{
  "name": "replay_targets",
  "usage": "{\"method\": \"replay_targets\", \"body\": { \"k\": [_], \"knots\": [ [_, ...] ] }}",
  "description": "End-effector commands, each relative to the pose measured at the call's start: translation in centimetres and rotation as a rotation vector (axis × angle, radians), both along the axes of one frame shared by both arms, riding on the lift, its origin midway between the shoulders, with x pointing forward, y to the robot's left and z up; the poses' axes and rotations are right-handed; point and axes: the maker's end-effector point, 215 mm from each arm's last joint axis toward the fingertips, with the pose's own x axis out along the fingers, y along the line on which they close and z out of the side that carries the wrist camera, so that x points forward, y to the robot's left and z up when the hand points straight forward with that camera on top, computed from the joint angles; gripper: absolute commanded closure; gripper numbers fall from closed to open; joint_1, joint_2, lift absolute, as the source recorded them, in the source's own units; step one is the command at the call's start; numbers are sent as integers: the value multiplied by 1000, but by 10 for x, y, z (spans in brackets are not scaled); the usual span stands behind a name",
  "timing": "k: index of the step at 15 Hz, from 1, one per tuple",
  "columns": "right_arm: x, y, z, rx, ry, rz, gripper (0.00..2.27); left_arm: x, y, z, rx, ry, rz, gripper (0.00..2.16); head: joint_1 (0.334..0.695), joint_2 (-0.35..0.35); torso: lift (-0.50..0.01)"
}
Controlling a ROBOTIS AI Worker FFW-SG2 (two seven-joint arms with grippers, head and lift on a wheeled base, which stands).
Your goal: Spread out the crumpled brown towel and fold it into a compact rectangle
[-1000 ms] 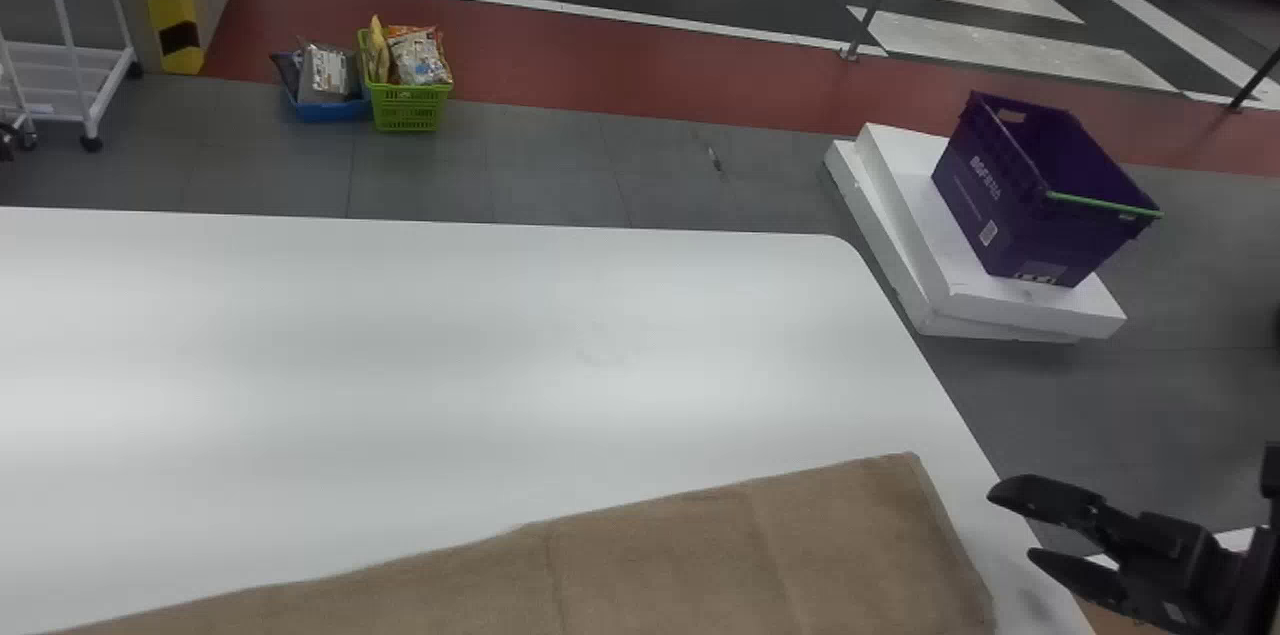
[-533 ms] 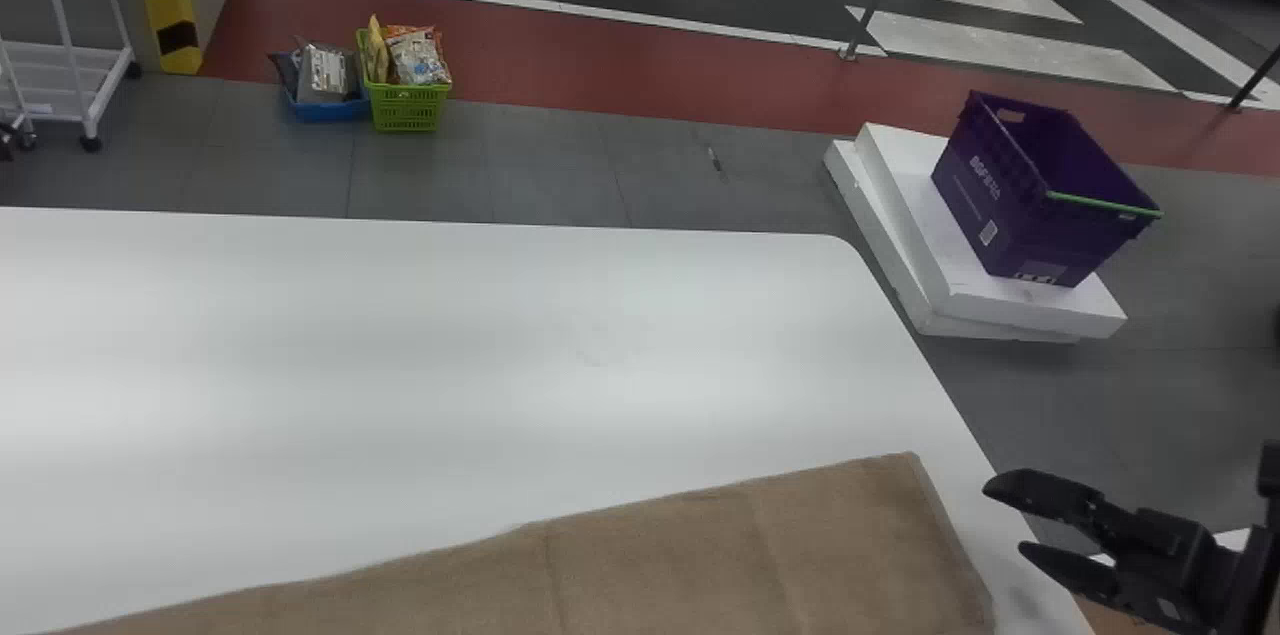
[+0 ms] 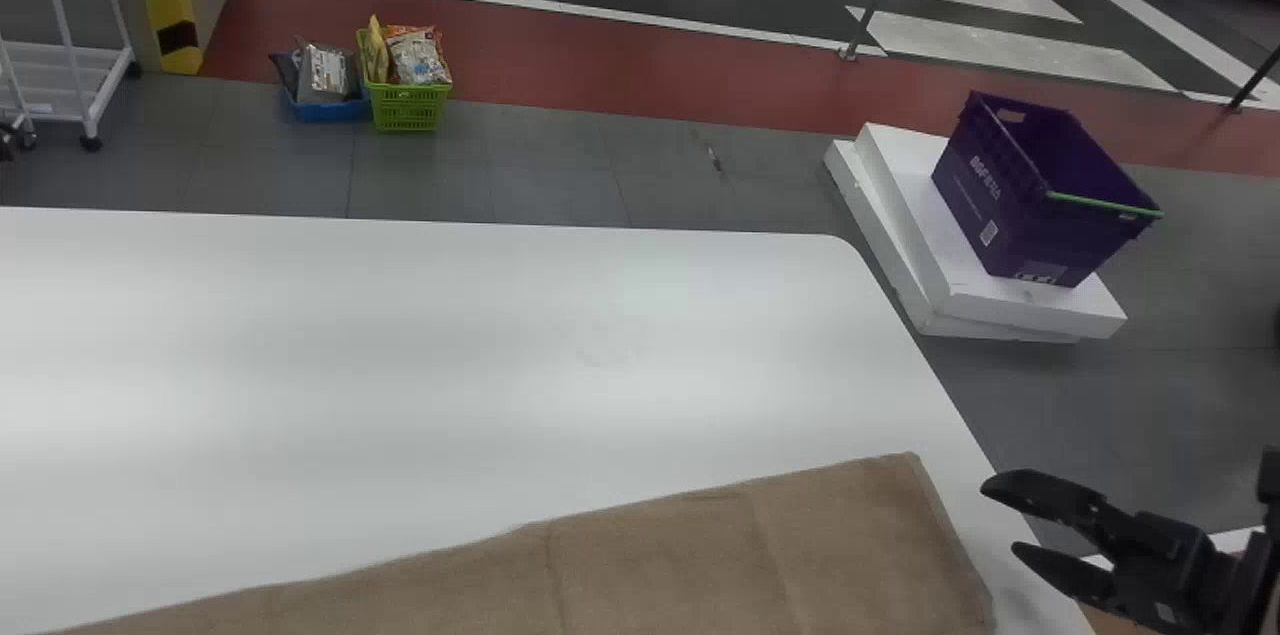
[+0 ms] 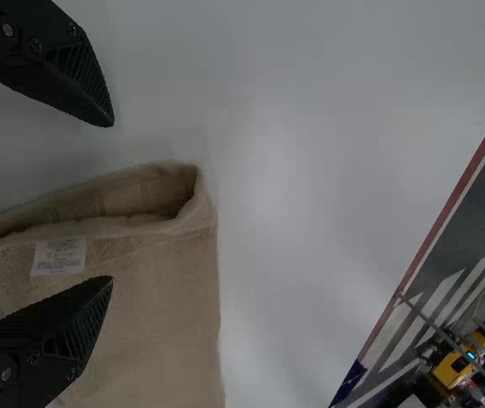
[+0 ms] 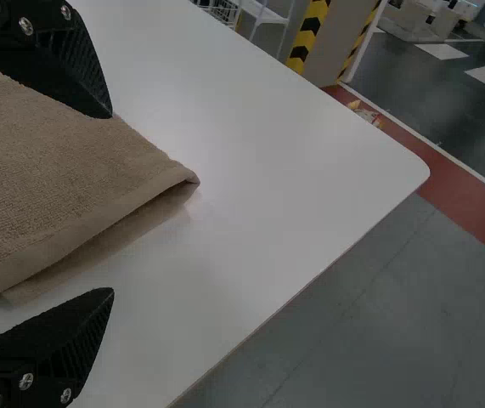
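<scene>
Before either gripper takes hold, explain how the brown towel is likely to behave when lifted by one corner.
The brown towel will probably hang floppy, since its edge curls into a soft loop at one end. It looks unlikely to slip from a grip, given its rough, looped weave. Its stacked layers may well slide apart.

The white desk [image 3: 400,365] – smooth, its far right corner rounded – carries the brown towel [image 3: 680,565] (lightly creased, layered at the edge).
</scene>
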Motion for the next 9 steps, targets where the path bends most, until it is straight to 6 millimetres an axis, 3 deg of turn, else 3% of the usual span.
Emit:
{"method": "replay_targets", "body": {
  "k": [1, 9],
  "knots": [
    [-1, 2, -2, 10, 3, 1, 66, -2, 0, -6, 25, 14, -5, 198, 695, -350, -127],
    [0, 6, -2, 36, -8, 4, 66, -1, -13, -25, 194, 19, -49, 198, 695, -350, -127]
  ]
}}
